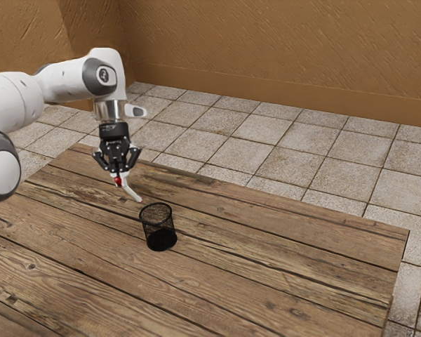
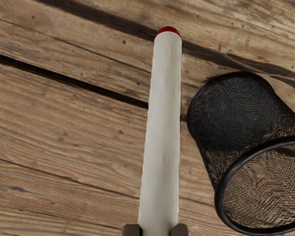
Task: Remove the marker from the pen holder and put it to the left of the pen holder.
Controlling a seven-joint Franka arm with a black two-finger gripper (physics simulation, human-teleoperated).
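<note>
Gripper [image 1: 117, 176] clenched around it, the marker [image 2: 162, 132] is held outside the pen holder [image 1: 159, 229], to be lowered next on its left.

Between both fingers [image 2: 131, 230] of my hand [image 1: 118, 180] I hold a white cylindrical marker [image 2: 162, 132], red end pointing away from them. Beside the marker I observe a black wire-mesh cylindrical pen holder [image 2: 236, 110] on the brown wood-plank counter [image 2: 64, 123].
</note>
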